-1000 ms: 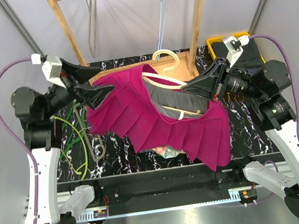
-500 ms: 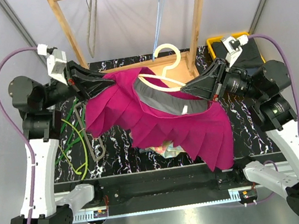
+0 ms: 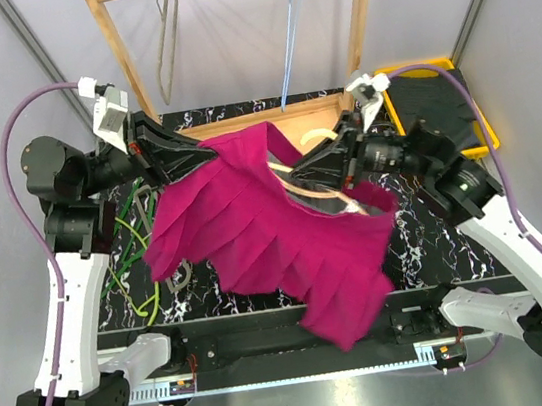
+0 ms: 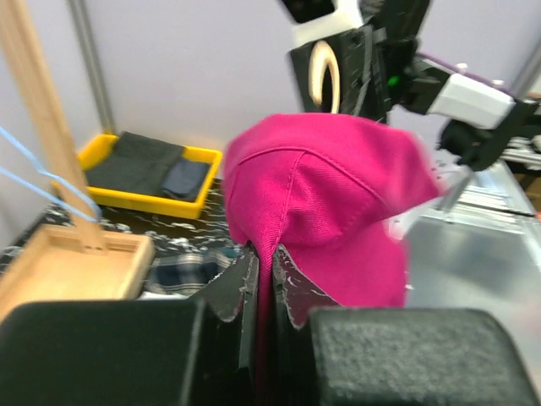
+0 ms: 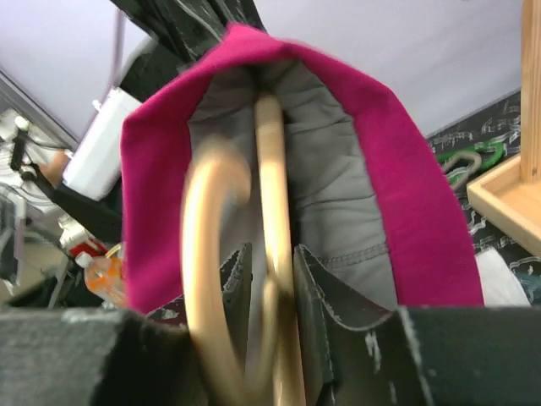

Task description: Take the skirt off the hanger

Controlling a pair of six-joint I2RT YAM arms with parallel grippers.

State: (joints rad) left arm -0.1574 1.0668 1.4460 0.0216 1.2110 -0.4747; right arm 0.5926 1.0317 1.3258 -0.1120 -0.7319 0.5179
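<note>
A magenta pleated skirt (image 3: 275, 233) with a grey lining hangs in the air between my two arms, and its lower end droops past the table's front edge. My left gripper (image 3: 206, 154) is shut on a fold of the waist edge; in the left wrist view the cloth (image 4: 338, 194) is pinched flat between the jaws (image 4: 265, 249). The cream hanger (image 3: 318, 137) is still partly inside the waistband. My right gripper (image 3: 292, 170) is closing around it: in the right wrist view the blurred hanger (image 5: 272, 169) runs between the fingers (image 5: 272, 249), with the skirt (image 5: 406, 169) arching over it.
A wooden rack (image 3: 119, 53) stands at the back with a grey hanger (image 3: 166, 46) and a blue one (image 3: 288, 39) on it. A yellow bin (image 3: 476, 114) of dark clothes sits at the back right. Green hangers (image 3: 132, 253) lie at the left. A plaid cloth (image 4: 182, 271) lies under the skirt.
My left gripper was open and has shut on the skirt's waist and lifted it. The right arm has swung left along the hanger. The skirt has slid down and left.
</note>
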